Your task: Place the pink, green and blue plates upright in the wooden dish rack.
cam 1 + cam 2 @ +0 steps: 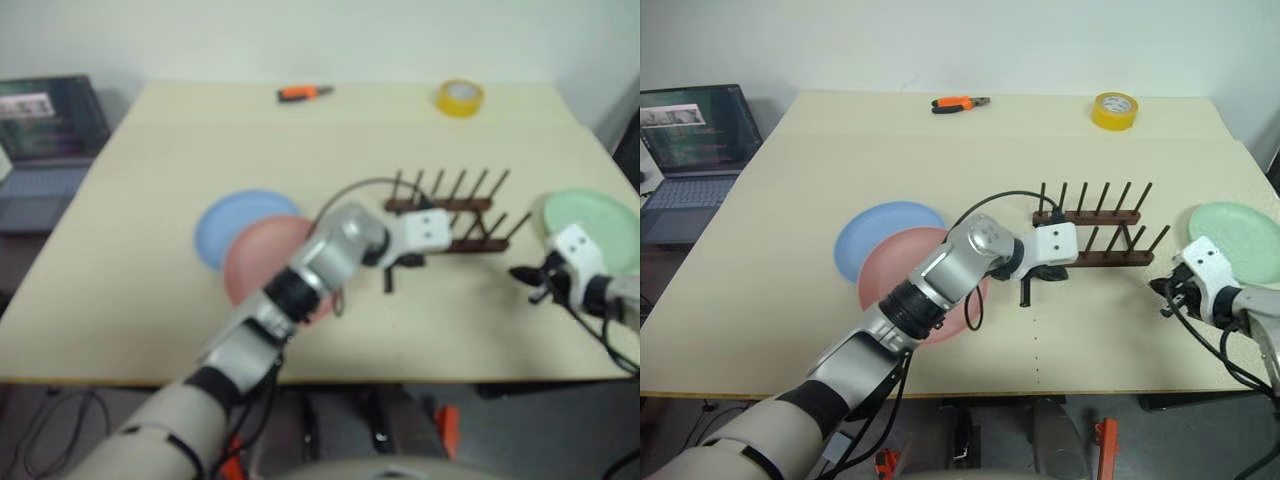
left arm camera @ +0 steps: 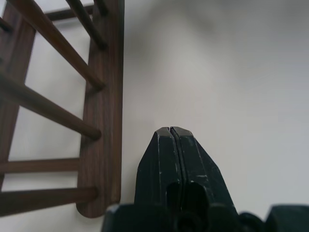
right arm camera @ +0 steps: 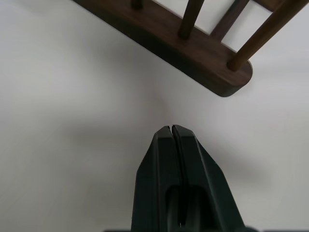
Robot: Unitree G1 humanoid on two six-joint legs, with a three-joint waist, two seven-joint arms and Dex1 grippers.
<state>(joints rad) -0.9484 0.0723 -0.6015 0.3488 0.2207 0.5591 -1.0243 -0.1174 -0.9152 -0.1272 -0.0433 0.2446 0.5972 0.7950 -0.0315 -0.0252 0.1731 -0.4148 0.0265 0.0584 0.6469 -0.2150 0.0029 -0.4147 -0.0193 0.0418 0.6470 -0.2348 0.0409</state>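
The wooden dish rack (image 1: 1095, 235) stands empty right of the table's middle. The blue plate (image 1: 880, 235) lies flat at left, with the pink plate (image 1: 890, 280) overlapping its near right edge. My left arm reaches across the pink plate. My left gripper (image 1: 1025, 295) is shut and empty, pointing down at the table beside the rack's near left end (image 2: 101, 145). The green plate (image 1: 1240, 240) lies flat at the far right. My right gripper (image 1: 1162, 290) is shut and empty, just in front of the green plate, near the rack's right end (image 3: 193, 53).
A yellow tape roll (image 1: 1114, 110) and orange-handled pliers (image 1: 960, 103) lie at the table's far edge. An open laptop (image 1: 695, 140) sits off the table's left side. The table's near edge (image 1: 1040, 385) is well nearer to me than both grippers.
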